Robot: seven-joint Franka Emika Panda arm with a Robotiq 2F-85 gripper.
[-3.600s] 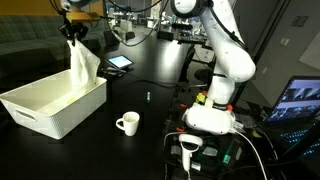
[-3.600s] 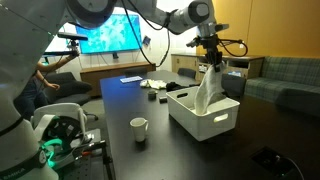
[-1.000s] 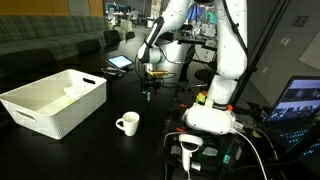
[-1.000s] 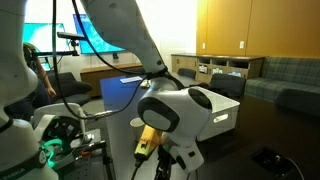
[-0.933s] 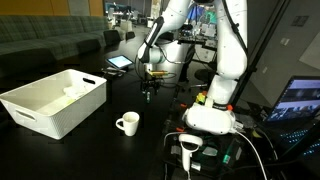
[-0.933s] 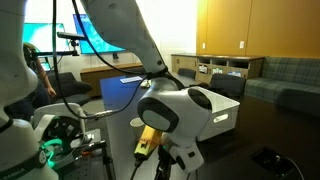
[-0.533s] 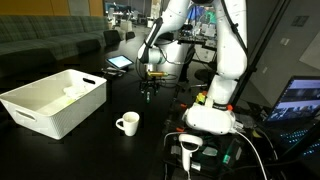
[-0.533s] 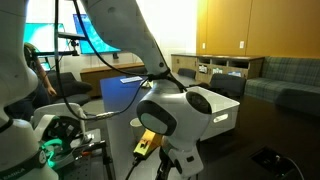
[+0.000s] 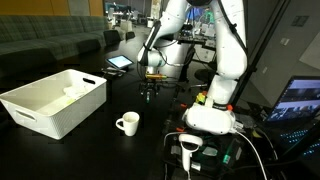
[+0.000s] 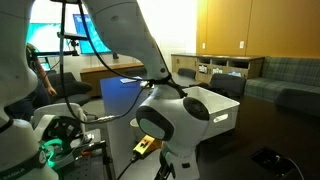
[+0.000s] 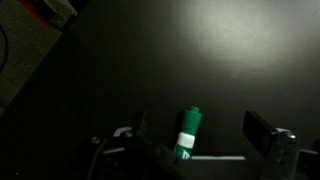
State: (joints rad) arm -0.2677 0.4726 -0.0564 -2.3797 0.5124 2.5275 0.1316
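Green marker [image 11: 188, 133]: one, lying flat on the dark surface [image 11: 220, 60] in the gap between the two fingers. It sits nearer the finger at the left edge of the wrist view. A white band wraps the marker's middle.
Fingers [image 11: 262, 130]: two, spread wide apart and clamped on nothing. They hang low over the surface with the marker between them, and the wrist view shows it touching neither.
Arm [image 9: 225, 60]: one, white. In an exterior view it bends from its base down to the spot where the fingers stand.
White mug [image 9: 127, 123]: one, upright on the surface, near the fingers but clear of them. In an exterior view it stands on the camera's side of them.
White basket [image 9: 80, 110]: one, rectangular and open-topped, well apart from the fingers and farther off than the mug. It also shows behind the arm in an exterior view [image 10: 225, 118].
Tablet [image 9: 120, 62]: one, screen lit, lying flat beyond the fingers on the side away from the mug.
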